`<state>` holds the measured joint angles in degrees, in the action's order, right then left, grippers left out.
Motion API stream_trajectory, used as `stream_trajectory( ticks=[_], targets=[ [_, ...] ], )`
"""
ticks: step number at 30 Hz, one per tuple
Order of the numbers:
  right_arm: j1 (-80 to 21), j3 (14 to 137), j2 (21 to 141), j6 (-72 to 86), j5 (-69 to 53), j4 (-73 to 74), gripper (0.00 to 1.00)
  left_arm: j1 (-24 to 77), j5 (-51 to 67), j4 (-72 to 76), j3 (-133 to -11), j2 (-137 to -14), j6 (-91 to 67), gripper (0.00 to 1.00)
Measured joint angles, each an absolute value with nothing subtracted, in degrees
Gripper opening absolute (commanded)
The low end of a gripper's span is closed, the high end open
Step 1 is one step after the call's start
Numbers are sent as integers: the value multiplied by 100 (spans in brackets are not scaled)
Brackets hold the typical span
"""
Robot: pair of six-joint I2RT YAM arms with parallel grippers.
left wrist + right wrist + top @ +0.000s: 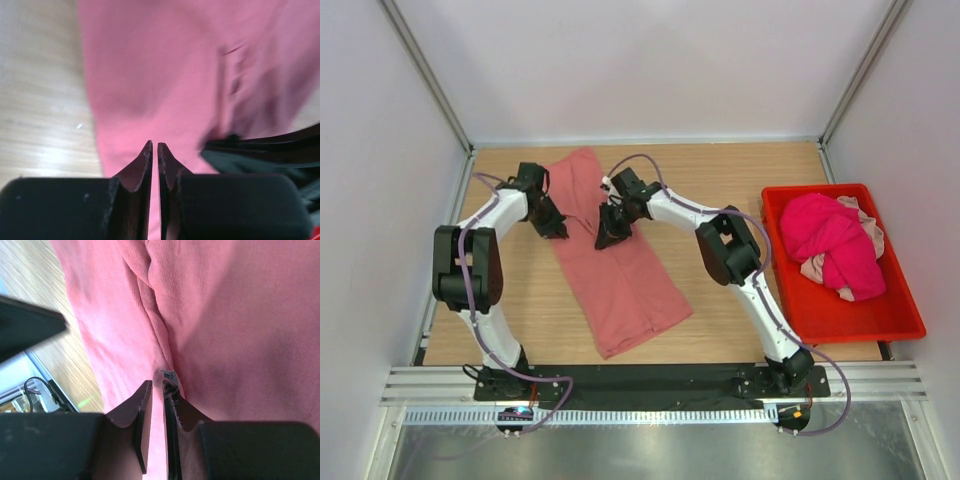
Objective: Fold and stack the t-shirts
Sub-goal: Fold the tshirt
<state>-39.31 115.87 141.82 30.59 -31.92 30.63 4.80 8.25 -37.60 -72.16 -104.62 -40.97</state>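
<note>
At salmon t-shirt (625, 285) w/ R fingers (131, 415) slightly open; L fingers (135, 172) closed at edge.

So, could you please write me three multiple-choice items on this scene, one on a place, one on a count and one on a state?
1. Where does the magenta shirt lie?
A. draped over an arm
B. in the red bin
C. hanging on the back wall

2. How many shirts lie on the table itself?
A. one
B. two
C. three

3. How does the right gripper stand?
A. wide open above the bin
B. open, holding nothing
C. shut on a fold of the salmon shirt

Answers:
1 B: the top view shows it bundled in the bin at the right.
2 A: only the salmon shirt is spread on the wood.
3 B: the right wrist view shows the fingers slightly apart with no ridge of cloth pinched between them.
</note>
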Motion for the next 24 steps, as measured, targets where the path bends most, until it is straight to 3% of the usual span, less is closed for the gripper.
stream_trajectory(
  ticks=[5,11,16,24],
  targets=[
    [-3942,11745,14228,3190,-3153,2971,26,408,816,-3789,-8121,-10890,-4158,4],
    [-4007,12127,14398,3422,-2829,2556,26,196,810,-3872,-8058,-11170,-4222,4],
    [-4139,12556,14636,3441,-2379,2392,16,97,814,-3944,-7935,-11170,-4241,4],
    [-4438,12704,14663,3400,-1385,2390,11,82,819,-3946,-7802,-11170,-4239,4]
  ],
)
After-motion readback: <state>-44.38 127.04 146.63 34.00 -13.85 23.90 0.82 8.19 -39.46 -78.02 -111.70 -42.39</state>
